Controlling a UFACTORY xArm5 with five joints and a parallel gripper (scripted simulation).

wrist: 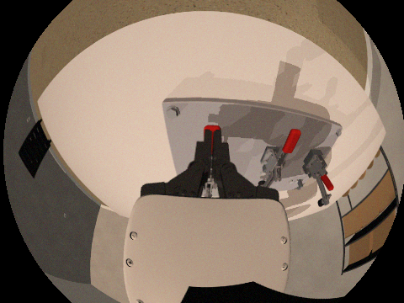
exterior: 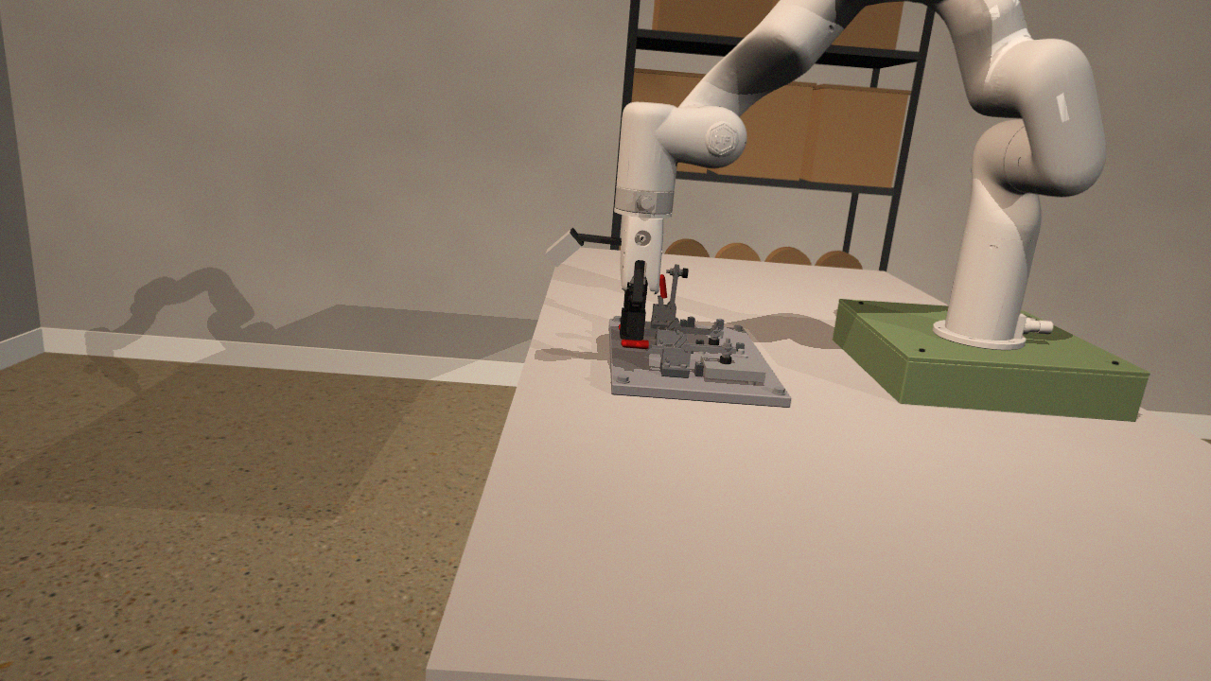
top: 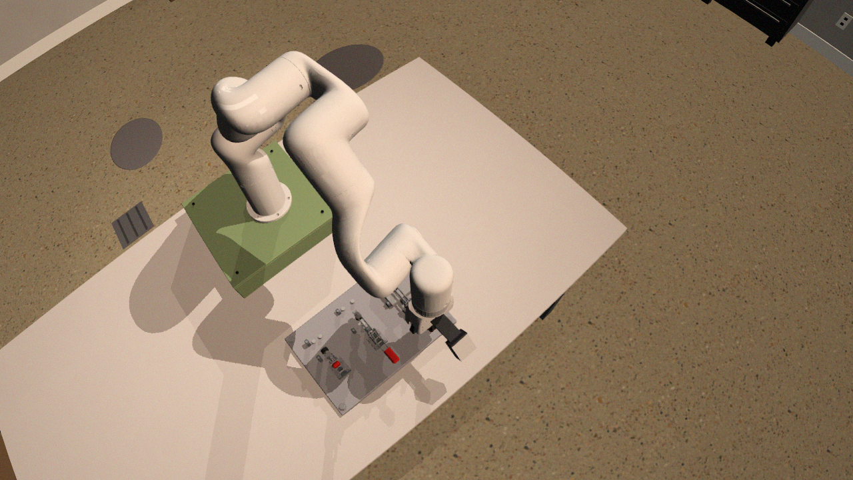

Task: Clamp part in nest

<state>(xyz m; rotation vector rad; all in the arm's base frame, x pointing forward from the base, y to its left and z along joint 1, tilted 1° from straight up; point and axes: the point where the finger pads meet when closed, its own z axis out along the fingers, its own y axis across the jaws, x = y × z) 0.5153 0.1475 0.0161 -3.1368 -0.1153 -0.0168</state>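
The grey fixture plate (top: 364,346) lies near the table's edge and carries three toggle clamps with red handles. My gripper (exterior: 633,325) points straight down over the plate's outer end, fingers shut with nothing between them. In the wrist view the fingertips (wrist: 211,147) sit on the red handle (wrist: 212,130) of the clamp at that end. In the side view this handle (exterior: 635,343) lies low and almost level, right under the fingertips. The middle clamp's handle (wrist: 291,140) lies low, toward the table's edge. The third handle (top: 336,363) is at the far clamp. I cannot make out the part.
The green robot base (top: 256,233) stands behind the plate. The table edge (top: 477,358) runs close past the plate's outer end. A shelf with cardboard boxes (exterior: 762,127) stands behind the table.
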